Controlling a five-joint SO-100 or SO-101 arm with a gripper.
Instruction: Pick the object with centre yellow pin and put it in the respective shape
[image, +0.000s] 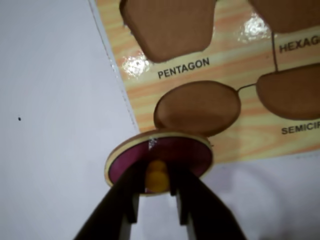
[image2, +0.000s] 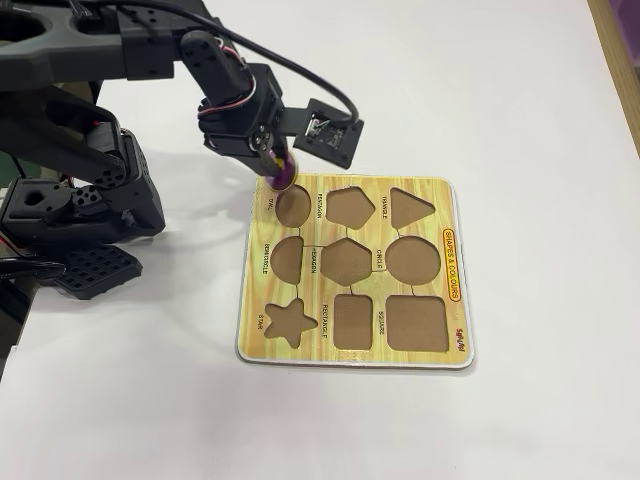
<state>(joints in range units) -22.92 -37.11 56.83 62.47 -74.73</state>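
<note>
Tool (image: 159, 192) pinching oval piece's (image: 185, 152) yellow knob (image: 156, 176)

I see my gripper (image2: 274, 165) clamped on the purple oval piece (image2: 283, 174), just over the puzzle board's (image2: 355, 355) top-left corner. The oval cutout (image2: 293, 205) sits just beside it, in the board

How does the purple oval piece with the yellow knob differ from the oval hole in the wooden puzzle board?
The purple oval piece with the yellow knob is a solid part with a pale rim; the oval hole is an empty brown recess.
The piece is held in the gripper and overlaps the board's edge; the hole is fixed in the wooden puzzle board.
Both share an oval outline.
</note>
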